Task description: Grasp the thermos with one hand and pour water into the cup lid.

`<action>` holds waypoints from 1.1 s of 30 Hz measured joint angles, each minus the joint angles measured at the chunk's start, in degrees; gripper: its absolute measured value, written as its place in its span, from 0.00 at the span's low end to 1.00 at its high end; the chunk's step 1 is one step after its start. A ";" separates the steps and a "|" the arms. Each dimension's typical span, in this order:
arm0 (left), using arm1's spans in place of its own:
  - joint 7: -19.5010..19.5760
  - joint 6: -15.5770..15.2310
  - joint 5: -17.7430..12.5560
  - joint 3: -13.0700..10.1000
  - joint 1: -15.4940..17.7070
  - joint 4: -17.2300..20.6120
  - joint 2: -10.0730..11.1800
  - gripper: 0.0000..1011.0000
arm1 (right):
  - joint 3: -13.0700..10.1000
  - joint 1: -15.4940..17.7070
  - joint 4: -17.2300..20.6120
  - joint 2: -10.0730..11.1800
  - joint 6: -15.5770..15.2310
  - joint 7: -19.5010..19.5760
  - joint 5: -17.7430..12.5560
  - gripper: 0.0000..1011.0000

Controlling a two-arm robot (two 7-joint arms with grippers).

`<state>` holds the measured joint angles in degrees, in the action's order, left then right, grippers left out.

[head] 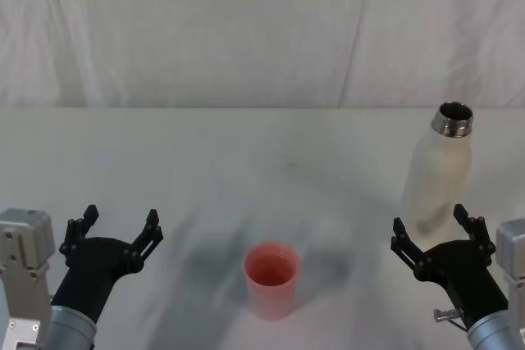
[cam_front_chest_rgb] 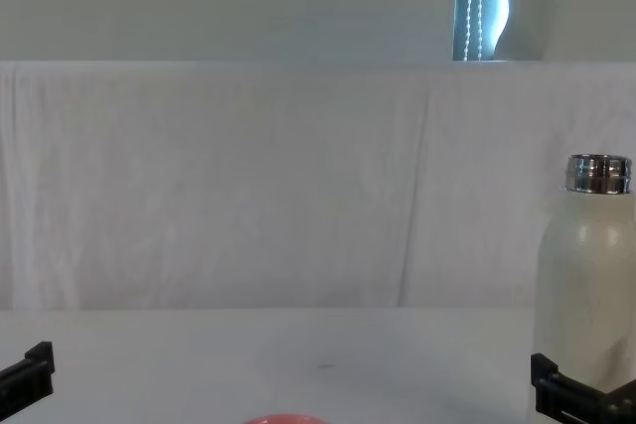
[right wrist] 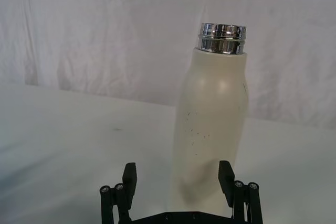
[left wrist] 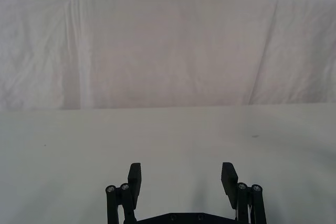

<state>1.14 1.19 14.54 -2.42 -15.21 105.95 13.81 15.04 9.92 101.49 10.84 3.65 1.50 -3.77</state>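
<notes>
The thermos (head: pixel 435 174) is a tall cream-white bottle with a bare steel neck, standing upright at the table's right; it also rises in the right wrist view (right wrist: pixel 210 124) and the chest view (cam_front_chest_rgb: pixel 586 275). The pink cup lid (head: pixel 271 278) stands mouth-up near the table's front centre, its rim just showing in the chest view (cam_front_chest_rgb: pixel 281 419). My right gripper (head: pixel 433 234) is open, just short of the thermos base, its fingers (right wrist: pixel 129 178) apart and not touching the bottle. At the front left, my left gripper (head: pixel 120 225) is open over bare table, nothing between its fingers (left wrist: pixel 135 177).
A white cloth hangs as a backdrop (head: pixel 246 30) behind the table. A strip of window (cam_front_chest_rgb: pixel 482 2) shows above the backdrop at the right. Bare table lies between the cup lid and the thermos.
</notes>
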 joint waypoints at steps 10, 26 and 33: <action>0.00 0.00 0.00 0.00 0.00 0.00 0.00 0.99 | 0.00 0.00 0.00 0.00 0.00 0.00 0.00 0.99; 0.00 0.00 0.00 0.00 0.00 0.00 0.00 0.99 | 0.00 0.01 0.00 0.00 0.00 0.00 0.00 0.99; 0.00 0.00 0.00 0.00 0.00 0.00 0.00 0.99 | 0.00 0.00 0.00 0.00 0.00 0.00 0.00 0.99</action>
<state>1.14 1.19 14.54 -2.41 -15.21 105.95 13.81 15.04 9.93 101.49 10.84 3.65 1.50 -3.78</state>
